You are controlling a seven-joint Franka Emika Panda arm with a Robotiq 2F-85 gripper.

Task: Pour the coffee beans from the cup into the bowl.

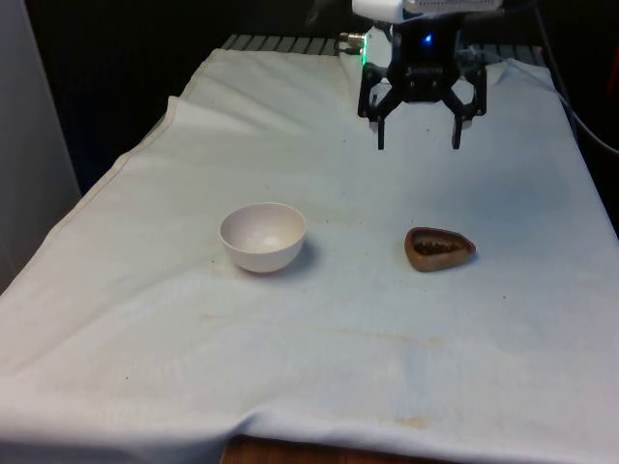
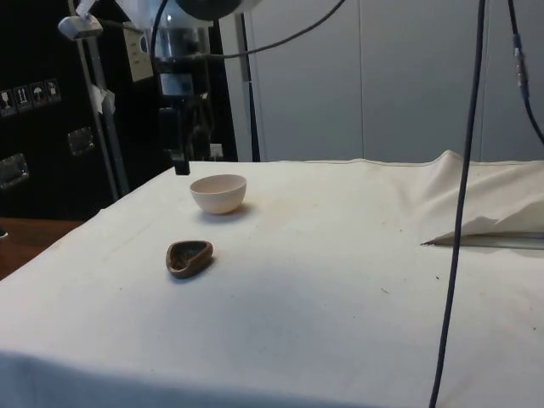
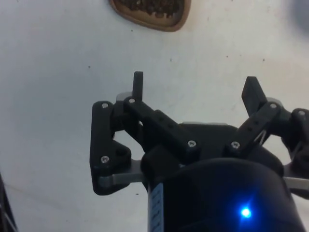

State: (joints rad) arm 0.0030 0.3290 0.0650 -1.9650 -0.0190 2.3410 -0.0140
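A: Where is the cup (image 1: 439, 249) found?

B: The bowl (image 1: 263, 236) is taken as landmark. The cup is set on the white-clothed table (image 1: 319, 367) well apart from the bowl, towards the front view's right, at about the same depth. It is a small brown, teardrop-shaped vessel, upright, with dark coffee beans (image 3: 151, 6) seen inside it in the wrist view.

A: And the bowl itself?

B: A pale, round bowl, upright; nothing is seen in it. No beans are seen on the cloth.

A: State of the tool (image 1: 418, 143)?

B: Fingers spread apart, nothing held between them. It is hung above the table beyond the cup, farther from the bowl's row towards the far end, fingers pointed down. It is apart from the cup — no contact.

A: How is the cup expected to handle?

B: Judged light and rigid, likely wood or glazed clay; a smooth rim could be slippery. It is shallow, so the beans would be spilled by any early tilt. Loose beans will shift and run out all at once if tipped fast.

A: Where should hold be taken?

B: Across the narrower span of the wall, low enough to be secure, with the pointed end left free as a spout towards the bowl — a judgement only.
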